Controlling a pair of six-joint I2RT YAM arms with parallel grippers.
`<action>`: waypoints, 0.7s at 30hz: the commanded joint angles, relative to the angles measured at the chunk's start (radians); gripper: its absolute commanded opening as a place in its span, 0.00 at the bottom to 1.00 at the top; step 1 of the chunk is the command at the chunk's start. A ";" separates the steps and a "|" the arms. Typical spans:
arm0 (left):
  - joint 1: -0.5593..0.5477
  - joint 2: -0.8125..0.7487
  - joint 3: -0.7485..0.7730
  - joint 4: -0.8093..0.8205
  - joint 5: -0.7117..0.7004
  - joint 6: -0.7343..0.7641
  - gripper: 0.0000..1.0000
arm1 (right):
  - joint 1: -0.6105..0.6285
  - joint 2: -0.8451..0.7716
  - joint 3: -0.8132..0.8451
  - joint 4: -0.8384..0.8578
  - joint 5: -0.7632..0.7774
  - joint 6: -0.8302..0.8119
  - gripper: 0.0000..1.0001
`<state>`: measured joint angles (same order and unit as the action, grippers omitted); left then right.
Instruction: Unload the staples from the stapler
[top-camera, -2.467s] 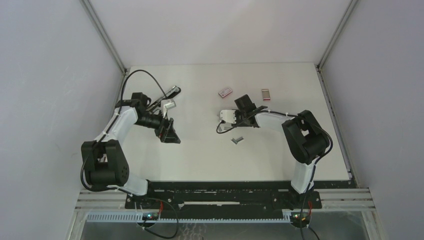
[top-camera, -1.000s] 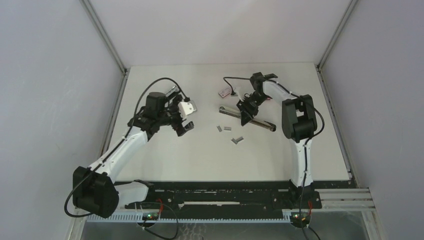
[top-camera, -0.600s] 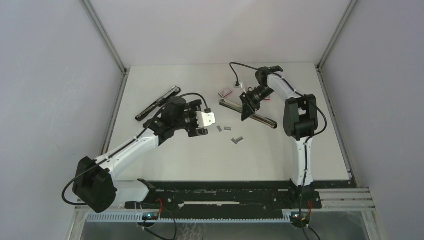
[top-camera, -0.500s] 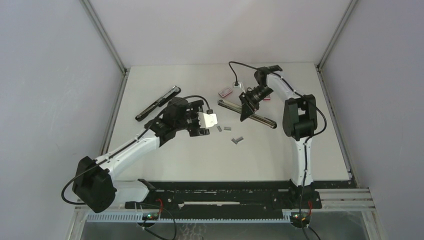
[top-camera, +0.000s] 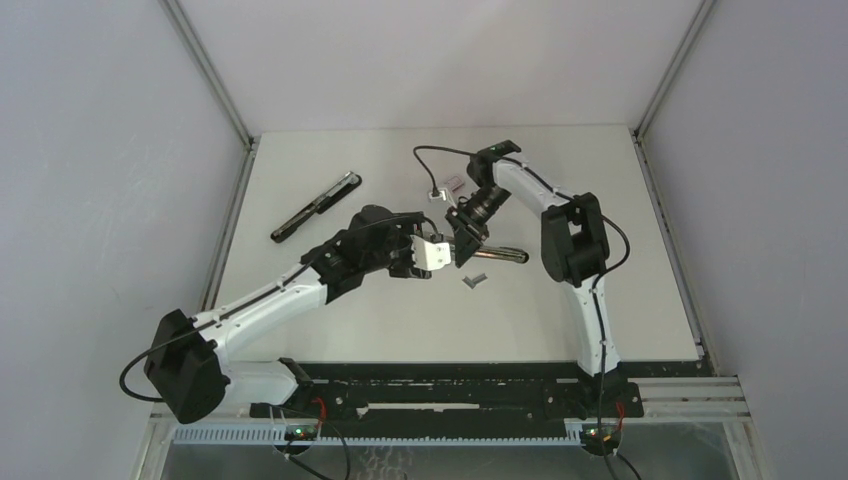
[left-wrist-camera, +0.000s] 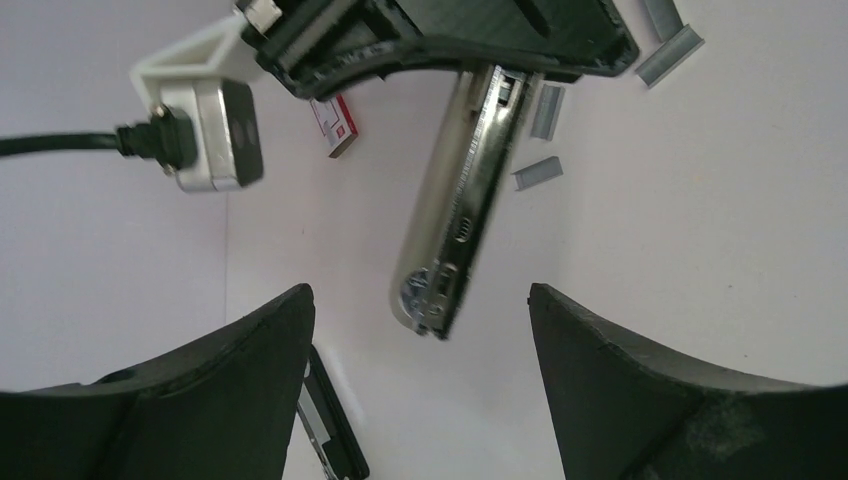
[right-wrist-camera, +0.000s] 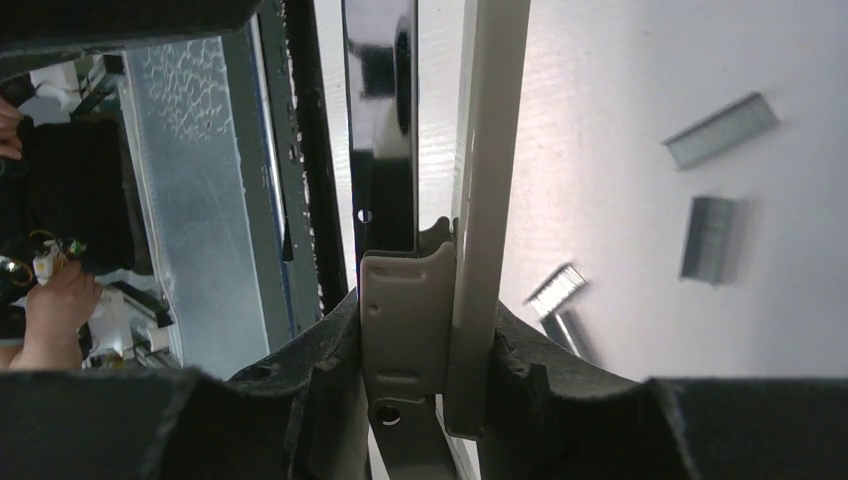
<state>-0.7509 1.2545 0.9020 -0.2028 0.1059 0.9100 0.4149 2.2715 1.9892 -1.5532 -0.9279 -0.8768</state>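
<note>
Silver-and-black stapler (top-camera: 503, 256) is held mid-table, pinched by the right gripper (top-camera: 467, 232), whose jaws are pressed onto its bars. The left gripper (left-wrist-camera: 418, 300) has been swung in from the far-left side and is now poised at the stapler's left end, jaws spread, nothing held. Loose staples (left-wrist-camera: 538, 173) lie on the table (top-camera: 400, 330) just beside it. Judged: unloading partly done; a 2-gripper hold is being set up.

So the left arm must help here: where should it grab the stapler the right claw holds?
Probably the stapler's free rounded end, from above, fingers across its narrow width. It is a slim bar, the right claw clamps it near the middle, and the free end lies between the open left claw's fingers.
</note>
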 joint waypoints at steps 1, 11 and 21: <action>-0.016 -0.023 -0.004 0.032 -0.029 0.025 0.83 | 0.044 0.003 0.042 -0.043 -0.061 -0.027 0.00; -0.045 -0.033 -0.019 -0.076 0.059 0.074 0.74 | 0.065 -0.006 0.040 -0.040 -0.114 -0.025 0.00; -0.096 0.020 -0.028 -0.036 -0.010 0.071 0.67 | 0.059 -0.016 0.033 -0.041 -0.138 -0.026 0.00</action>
<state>-0.8318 1.2587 0.8974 -0.2760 0.1234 0.9726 0.4774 2.2986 1.9892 -1.5642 -0.9844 -0.8833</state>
